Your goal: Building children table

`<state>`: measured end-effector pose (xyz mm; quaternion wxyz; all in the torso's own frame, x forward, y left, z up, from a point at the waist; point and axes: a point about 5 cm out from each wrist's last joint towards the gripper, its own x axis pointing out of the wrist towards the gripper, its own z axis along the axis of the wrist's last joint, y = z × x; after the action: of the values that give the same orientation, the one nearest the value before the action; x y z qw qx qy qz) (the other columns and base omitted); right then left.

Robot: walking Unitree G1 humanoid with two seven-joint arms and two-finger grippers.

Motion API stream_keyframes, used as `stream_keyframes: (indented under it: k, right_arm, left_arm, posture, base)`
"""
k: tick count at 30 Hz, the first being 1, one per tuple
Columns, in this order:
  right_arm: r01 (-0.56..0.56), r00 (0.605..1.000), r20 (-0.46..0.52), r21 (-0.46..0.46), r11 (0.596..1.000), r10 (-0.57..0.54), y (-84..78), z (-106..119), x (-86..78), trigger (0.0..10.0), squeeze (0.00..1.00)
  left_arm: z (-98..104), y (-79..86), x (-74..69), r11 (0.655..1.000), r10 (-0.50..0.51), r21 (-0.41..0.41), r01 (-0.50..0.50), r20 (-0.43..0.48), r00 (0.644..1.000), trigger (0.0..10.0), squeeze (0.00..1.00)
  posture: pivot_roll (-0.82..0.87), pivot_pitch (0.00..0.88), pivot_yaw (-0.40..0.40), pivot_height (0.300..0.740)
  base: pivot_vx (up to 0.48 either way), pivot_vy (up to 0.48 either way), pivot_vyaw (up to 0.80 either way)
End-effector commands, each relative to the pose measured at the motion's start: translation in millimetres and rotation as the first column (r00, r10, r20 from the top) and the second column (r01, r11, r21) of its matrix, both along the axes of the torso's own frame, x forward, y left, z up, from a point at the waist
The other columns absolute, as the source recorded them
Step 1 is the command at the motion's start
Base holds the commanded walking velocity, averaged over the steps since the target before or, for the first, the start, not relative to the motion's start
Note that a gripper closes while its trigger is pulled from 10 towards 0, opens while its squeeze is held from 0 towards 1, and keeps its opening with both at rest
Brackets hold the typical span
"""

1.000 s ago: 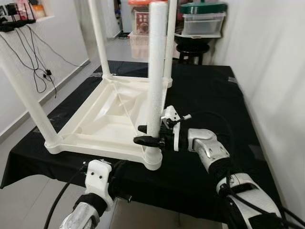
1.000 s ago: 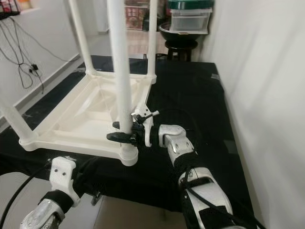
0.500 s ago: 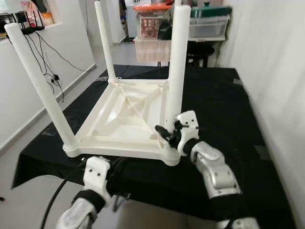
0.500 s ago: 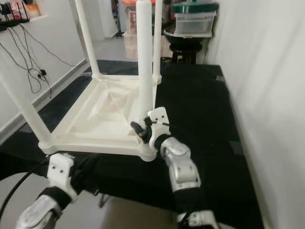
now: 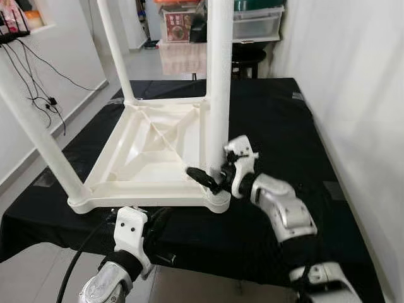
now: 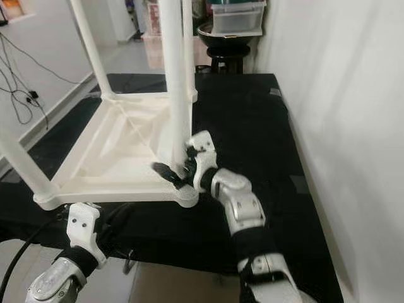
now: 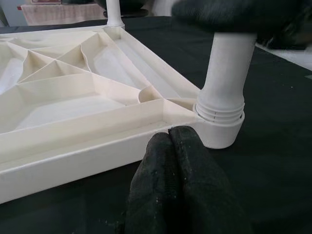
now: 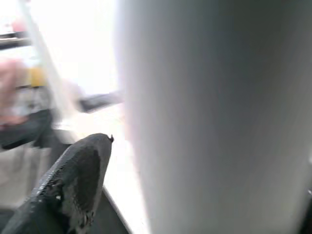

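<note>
One black cloth (image 5: pixel 278 120) covers the whole work surface, and on it sits one white plastic kids' table (image 5: pixel 151 151), flipped upside down so its top is flat on the cloth and its ribbed underside faces up. That underside is a frame of raised walls with diagonal ribs meeting in the middle, all the same off-white plastic.

Four legs total, one per corner, all standing straight up: the near-right leg (image 5: pixel 219 82), the near-left leg (image 5: pixel 38 132), the far-left leg (image 5: pixel 117 47) and a far-right one mostly hidden behind the near-right. Each is a plain round white tube. The near-right one drops into a round corner socket (image 7: pixel 219 127) with a few stepped rings where it seats.

Two arms, two grippers. The right gripper (image 5: pixel 214 177) is at the bottom of that near-right leg, just above the socket, with its black fingers open at the tube and still moving, so it's not clamped around the leg. The left gripper (image 7: pixel 176 161) hangs low at the front edge of the cloth, fingers pressed together with nothing between them, pointed at the table's near rim right beside the same socket.
</note>
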<state>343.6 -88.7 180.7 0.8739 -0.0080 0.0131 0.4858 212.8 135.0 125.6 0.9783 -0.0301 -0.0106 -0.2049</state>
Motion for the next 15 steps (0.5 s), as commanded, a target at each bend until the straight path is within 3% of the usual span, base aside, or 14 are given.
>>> stream_keyframes:
  k: [1,4,9,10,12,13,15]
  right_arm:
    - [-0.208,0.978,0.019,-0.026,0.978,0.208,11.0,4.5,-1.0,10.0,0.00]
    - [-0.294,0.956,0.012,-0.052,0.954,0.295,10.9,7.5,8.7,10.0,0.00]
    - [-0.326,0.945,-0.015,-0.038,0.944,0.326,13.6,8.4,14.1,10.0,0.00]
    - [-0.356,0.934,-0.034,-0.036,0.934,0.355,15.7,6.1,14.8,2.1,0.00]
    - [-0.363,0.932,-0.038,-0.036,0.931,0.361,16.1,5.5,14.7,2.1,0.00]
    - [-0.369,0.929,-0.050,-0.037,0.929,0.367,15.4,3.6,15.1,0.0,0.00]
    - [-0.371,0.928,-0.057,-0.037,0.928,0.369,14.8,2.4,15.3,0.0,0.00]
  left_arm:
    - [-4.5,1.3,1.0,1.000,0.001,0.008,-0.001,-0.026,1.000,10.0,0.00]
    - [-5.0,0.5,1.5,1.000,0.000,0.005,0.000,-0.029,1.000,10.0,0.00]
    - [-5.7,-0.5,2.1,1.000,0.000,0.005,0.000,-0.032,0.999,10.0,0.00]
    - [-6.4,-1.1,2.2,1.000,0.001,0.004,0.000,-0.034,0.999,10.0,0.00]
    - [-6.6,-1.1,2.2,1.000,0.001,0.004,0.000,-0.034,0.999,10.0,0.00]
    - [-6.8,-1.6,2.1,1.000,0.000,0.003,0.000,-0.035,0.999,10.0,0.00]
    - [-7.0,-1.8,2.0,1.000,0.000,0.002,0.000,-0.036,0.999,10.0,0.00]
  posture:
    - [0.00,0.001,0.035,0.740]
    - [0.01,0.000,0.032,0.740]
    - [0.02,0.000,0.030,0.740]
    - [0.02,0.000,0.030,0.740]
    - [0.02,0.000,0.030,0.740]
    - [0.02,0.000,0.030,0.740]
    - [0.02,0.000,0.030,0.740]
  base:
    - [0.000,0.000,0.00]
    - [0.000,0.000,0.00]
    - [0.000,0.000,0.00]
    - [0.000,0.000,0.00]
    - [0.000,0.000,0.00]
    - [0.000,0.000,0.00]
    - [0.000,0.000,0.00]
